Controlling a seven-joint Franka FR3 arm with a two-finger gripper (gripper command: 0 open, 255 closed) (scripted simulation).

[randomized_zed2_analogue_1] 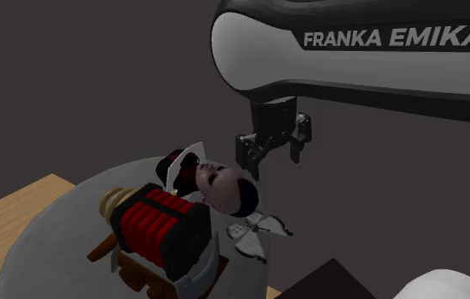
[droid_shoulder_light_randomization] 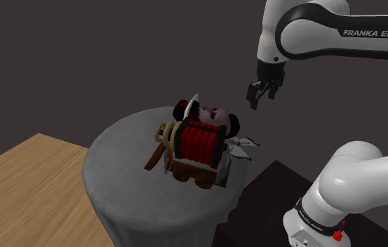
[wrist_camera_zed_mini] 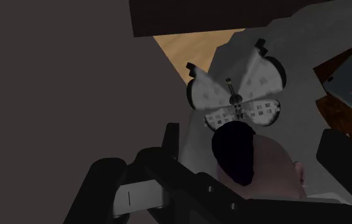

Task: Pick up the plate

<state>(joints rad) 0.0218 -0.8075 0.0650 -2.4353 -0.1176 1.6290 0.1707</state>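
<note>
Carry the gripper [droid_shoulder_light_randomization: 262, 98], fingers apart and empty, over the doll head [droid_shoulder_light_randomization: 210, 114] to the plate [droid_shoulder_light_randomization: 193, 104], seemingly propped on edge behind it on the round table [droid_shoulder_light_randomization: 122, 151]; pinch the white top rim squarely.

The round grey bench [droid_shoulder_light_randomization: 115, 151] [randomized_zed2_analogue_1: 46, 246] [wrist_camera_zed_mini: 232, 57] stands on a wooden floor [droid_shoulder_light_randomization: 24, 175]. Near its centre sits a red ribbed toy cart [droid_shoulder_light_randomization: 198, 144] [randomized_zed2_analogue_1: 161, 225]. Just behind the cart lies a doll head [droid_shoulder_light_randomization: 213, 116] [randomized_zed2_analogue_1: 220, 183] [wrist_camera_zed_mini: 270, 172]. A white plate [droid_shoulder_light_randomization: 193, 104] [randomized_zed2_analogue_1: 184, 161] stands tilted on edge beside the head. A grey butterfly [droid_shoulder_light_randomization: 241, 147] [randomized_zed2_analogue_1: 257, 231] [wrist_camera_zed_mini: 235, 95] lies flat near the bench rim, at the shoulder view's right.
</note>
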